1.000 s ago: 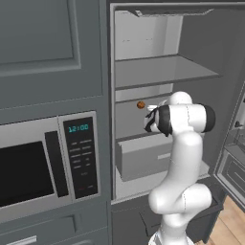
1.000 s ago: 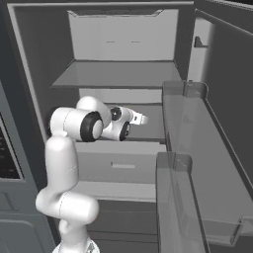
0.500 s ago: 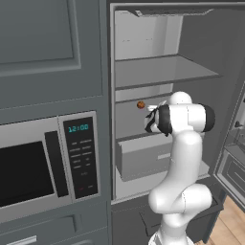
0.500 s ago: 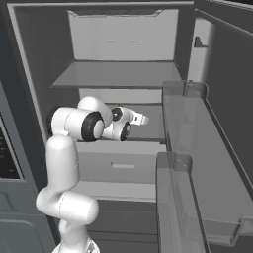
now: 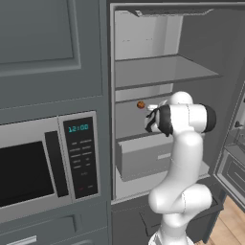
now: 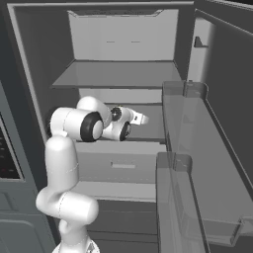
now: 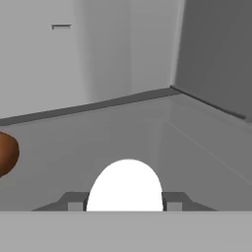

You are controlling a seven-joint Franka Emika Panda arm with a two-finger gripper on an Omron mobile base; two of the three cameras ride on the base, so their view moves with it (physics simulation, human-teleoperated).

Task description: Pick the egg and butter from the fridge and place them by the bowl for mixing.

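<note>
The fridge (image 5: 162, 72) stands open, and my arm reaches onto its middle shelf (image 6: 153, 129). In the hand view the egg (image 7: 125, 184), white and rounded, sits right between my two fingertips. My gripper (image 7: 125, 202) is shut on the egg, with one dark pad (image 7: 74, 202) against each side. From the base cameras the gripper (image 5: 150, 108) (image 6: 142, 118) points toward the back of the shelf. The butter and the bowl are out of view.
A reddish-brown ball (image 5: 140, 105) (image 7: 6, 152) lies on the same shelf, just left of the egg. A light grey drawer (image 5: 143, 155) sits below the shelf. The open door's clear bins (image 6: 197, 148) stand close on the right, and a microwave (image 5: 28, 167) on the left.
The jaws have closed from wide open onto the egg. The arm and the base have stayed nearly still.
</note>
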